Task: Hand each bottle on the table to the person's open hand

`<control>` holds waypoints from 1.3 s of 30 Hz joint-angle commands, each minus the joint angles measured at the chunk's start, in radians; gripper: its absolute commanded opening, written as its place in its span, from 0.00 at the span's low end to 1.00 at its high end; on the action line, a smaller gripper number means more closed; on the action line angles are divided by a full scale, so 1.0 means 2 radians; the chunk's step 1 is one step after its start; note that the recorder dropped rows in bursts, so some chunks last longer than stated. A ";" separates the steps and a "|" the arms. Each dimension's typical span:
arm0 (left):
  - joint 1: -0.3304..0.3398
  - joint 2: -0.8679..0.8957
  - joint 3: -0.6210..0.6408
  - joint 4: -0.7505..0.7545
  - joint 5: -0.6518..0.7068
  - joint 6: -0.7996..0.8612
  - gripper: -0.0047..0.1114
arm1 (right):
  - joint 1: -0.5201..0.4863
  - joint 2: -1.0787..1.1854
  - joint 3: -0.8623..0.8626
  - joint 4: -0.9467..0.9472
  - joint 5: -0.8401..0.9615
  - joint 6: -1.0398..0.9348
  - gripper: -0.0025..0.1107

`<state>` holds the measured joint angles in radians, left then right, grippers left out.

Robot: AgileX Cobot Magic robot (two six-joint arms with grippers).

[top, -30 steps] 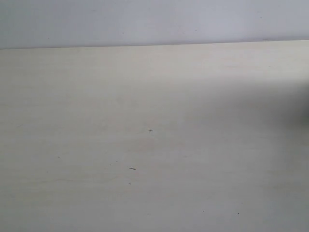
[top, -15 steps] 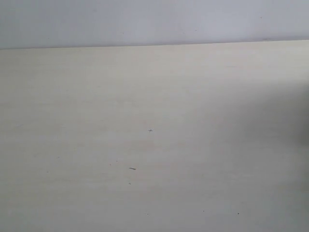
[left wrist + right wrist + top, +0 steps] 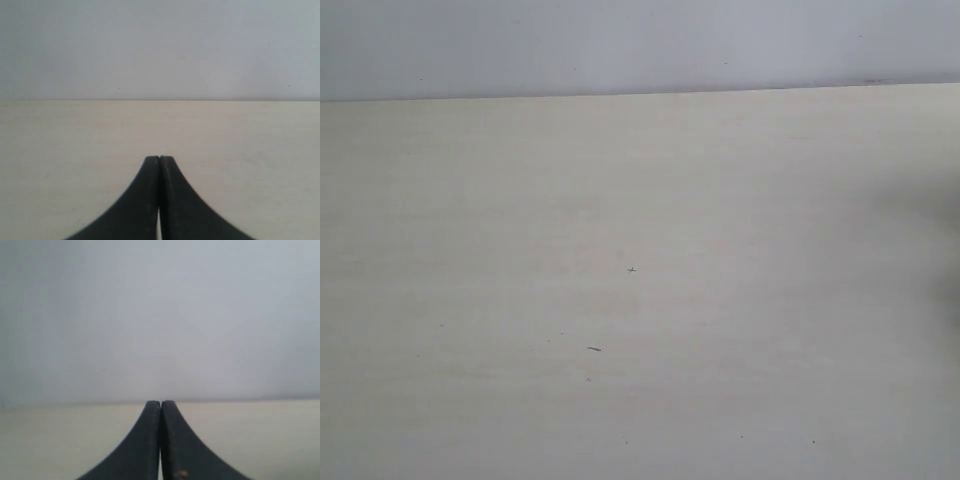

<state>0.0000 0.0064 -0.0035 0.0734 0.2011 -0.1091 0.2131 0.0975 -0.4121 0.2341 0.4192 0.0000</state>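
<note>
The pale beige table [image 3: 620,200] fills the exterior view, bare but for a few tiny dark specks. No bottles and no open hand show in any view; they are out of view. My left gripper [image 3: 159,159] is shut, its two black fingers pressed together with nothing between them, high over the table [image 3: 75,140]. My right gripper [image 3: 160,403] is likewise shut and empty, with the table [image 3: 60,440] under it. Neither gripper appears in the exterior view.
A plain grey-white wall [image 3: 620,45] rises behind the table's far edge. A faint dark shadow [image 3: 945,260] lies at the right edge of the exterior view.
The shadow over the right part of the table has shrunk toward the right edge. My right gripper has risen a little and turned; nothing else has moved.
</note>
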 commanded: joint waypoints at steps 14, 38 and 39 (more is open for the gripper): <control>0.000 -0.003 0.002 0.001 -0.001 0.000 0.04 | -0.088 -0.049 0.206 -0.004 -0.194 -0.088 0.02; 0.000 -0.003 0.002 0.001 -0.001 0.000 0.04 | -0.101 -0.049 0.206 -0.004 -0.177 -0.108 0.02; 0.000 -0.003 0.002 0.001 -0.001 0.000 0.04 | -0.101 -0.049 0.206 -0.004 -0.177 -0.108 0.02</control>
<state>0.0000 0.0064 -0.0035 0.0734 0.2011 -0.1091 0.0160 0.0054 -0.0048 0.2302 0.0637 -0.2069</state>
